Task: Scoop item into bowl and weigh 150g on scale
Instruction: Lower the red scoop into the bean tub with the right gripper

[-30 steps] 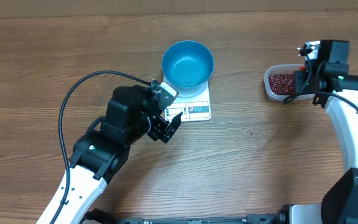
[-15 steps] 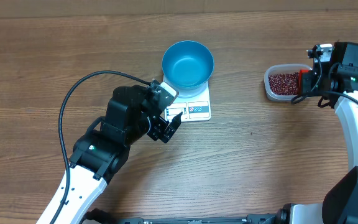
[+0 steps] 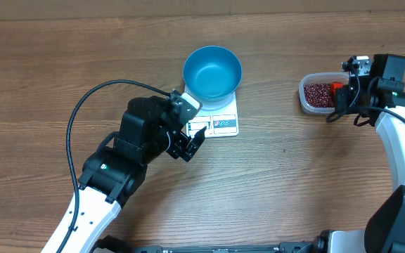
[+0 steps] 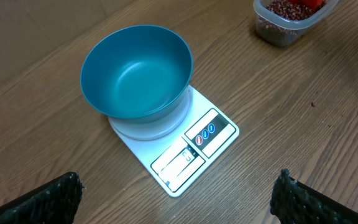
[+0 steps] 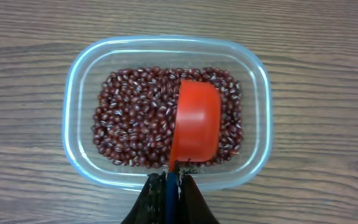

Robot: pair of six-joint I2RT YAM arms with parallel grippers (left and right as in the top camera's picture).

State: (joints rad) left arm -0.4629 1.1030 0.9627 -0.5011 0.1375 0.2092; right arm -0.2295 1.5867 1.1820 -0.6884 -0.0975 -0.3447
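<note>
Small dark red-brown beans (image 5: pixel 135 121) lie in a loose heap inside a clear rounded-rectangular plastic tub (image 5: pixel 73 124), which sits at the upper right of the overhead frame on the wooden table (image 3: pixel 294 183), well apart from the weighing spot. The right gripper (image 5: pixel 171 186) is clamped tight on the thin blue handle (image 5: pixel 171 179) of a red plastic measuring scoop (image 5: pixel 196 121). The scoop's cup lies on or just over the right half of the heap, mouth pointing away from the wrist, likely so a forward push would drive it through the beans. No beans show on the red surface facing the camera, so the scoop looks not yet loaded.

The deep bright-blue round bowl (image 4: pixel 135 71) stands empty on the small flat white rectangular scale (image 4: pixel 191 143), at the upper middle of the overhead view. It covers the platform while leaving the display and label panel uncovered at the near edge, so a reading can be taken. The left gripper (image 3: pixel 190 145) hangs just beside the scale's lower-left edge with its jaws spread wide, holding nothing. It seems parked there to watch the display.
</note>
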